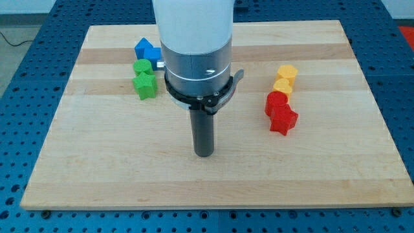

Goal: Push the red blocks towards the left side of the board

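Red star-shaped block [283, 120] and red rounded block [276, 101] are seen touching on the wooden tabletop [336, 162], well right of my tip [204, 154], which grasps nothing.

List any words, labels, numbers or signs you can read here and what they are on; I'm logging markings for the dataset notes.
None: no readable text shows anywhere.
The wooden board, the red blocks, the yellow, green and blue blocks and the arm's white and grey housing all look plain.
My tip carries no marking.
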Available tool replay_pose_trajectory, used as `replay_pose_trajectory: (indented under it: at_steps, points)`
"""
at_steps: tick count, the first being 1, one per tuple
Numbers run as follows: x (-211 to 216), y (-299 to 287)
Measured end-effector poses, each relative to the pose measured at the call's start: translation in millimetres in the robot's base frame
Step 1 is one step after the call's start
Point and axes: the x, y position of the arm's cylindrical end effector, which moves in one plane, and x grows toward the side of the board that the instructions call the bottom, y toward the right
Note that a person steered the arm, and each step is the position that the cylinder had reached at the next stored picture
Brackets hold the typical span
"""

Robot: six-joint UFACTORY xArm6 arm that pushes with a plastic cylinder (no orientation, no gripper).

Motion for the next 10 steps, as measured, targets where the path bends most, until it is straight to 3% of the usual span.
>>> replay_pose_trajectory:
  at_steps: [1,3,4,5,9,10]
  points:
    - [0,3]
    - [14,140]
    - [6,218]
    - [-18,254]
    - [-50,130]
    - [-54,126]
